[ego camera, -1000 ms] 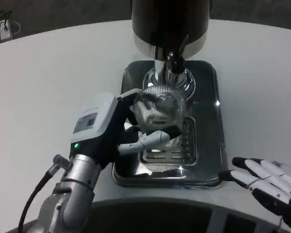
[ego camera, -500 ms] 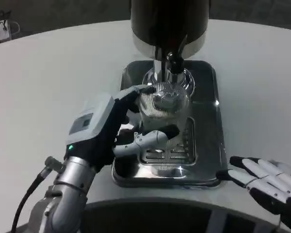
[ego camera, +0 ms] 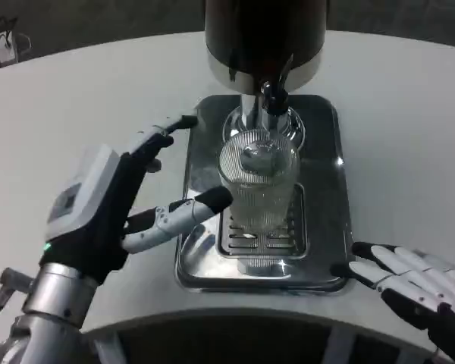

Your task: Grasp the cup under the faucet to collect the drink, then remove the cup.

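Note:
A ribbed clear glass cup (ego camera: 259,182) stands upright on the grate of the steel drip tray (ego camera: 326,227), just below the faucet (ego camera: 271,97) of the dark drink dispenser (ego camera: 264,36). My left hand (ego camera: 114,205) is to the left of the cup, fingers spread and apart from it, holding nothing. One fingertip ends a little short of the cup's lower left side. My right hand (ego camera: 413,284) hovers above the table at the lower right, beside the tray's front right corner, fingers extended.
The white table (ego camera: 76,106) spreads wide to the left and right of the tray. Its curved front edge (ego camera: 235,315) runs just before the tray. A cable and plug (ego camera: 4,42) lie at the far left corner.
My left hand has let go of the cup and drawn back to the left, fingers opening. The cup now stands alone under the faucet. The right hand barely moved.

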`<action>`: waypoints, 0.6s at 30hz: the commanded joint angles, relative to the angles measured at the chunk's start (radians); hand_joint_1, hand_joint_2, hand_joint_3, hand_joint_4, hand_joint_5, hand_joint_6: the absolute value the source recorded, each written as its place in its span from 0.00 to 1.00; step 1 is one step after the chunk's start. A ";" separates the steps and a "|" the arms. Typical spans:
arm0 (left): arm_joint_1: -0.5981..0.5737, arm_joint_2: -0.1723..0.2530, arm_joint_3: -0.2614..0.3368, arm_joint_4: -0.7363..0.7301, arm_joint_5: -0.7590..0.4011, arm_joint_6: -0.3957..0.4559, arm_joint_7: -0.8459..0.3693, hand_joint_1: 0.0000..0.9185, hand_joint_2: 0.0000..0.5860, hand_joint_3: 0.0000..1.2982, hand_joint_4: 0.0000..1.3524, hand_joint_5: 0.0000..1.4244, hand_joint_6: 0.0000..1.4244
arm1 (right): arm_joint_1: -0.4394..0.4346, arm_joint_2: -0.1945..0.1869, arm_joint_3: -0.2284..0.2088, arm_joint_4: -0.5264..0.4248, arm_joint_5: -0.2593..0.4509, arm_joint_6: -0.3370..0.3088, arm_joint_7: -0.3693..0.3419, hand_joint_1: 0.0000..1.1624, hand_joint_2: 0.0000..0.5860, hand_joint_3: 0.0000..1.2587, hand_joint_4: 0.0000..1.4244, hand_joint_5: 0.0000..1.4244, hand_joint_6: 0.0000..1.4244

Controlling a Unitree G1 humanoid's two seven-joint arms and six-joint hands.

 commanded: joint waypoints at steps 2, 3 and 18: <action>0.037 -0.020 0.031 -0.129 -0.101 0.050 -0.071 0.01 0.03 0.14 0.06 0.11 0.20 | -0.025 0.013 0.055 -0.010 -0.044 0.033 -0.015 0.38 0.81 0.09 0.00 0.00 0.01; 0.040 -0.025 0.031 -0.156 -0.117 0.061 -0.085 0.01 0.03 0.14 0.05 0.10 0.20 | -0.028 0.016 0.070 -0.012 -0.056 0.037 -0.016 0.38 0.81 0.09 0.00 0.00 0.01; -0.059 -0.061 -0.011 -0.439 -0.249 0.330 -0.265 0.00 0.06 0.04 0.00 0.04 0.13 | -0.030 0.049 0.159 -0.040 -0.144 0.063 -0.022 0.38 0.81 0.09 0.00 0.00 0.01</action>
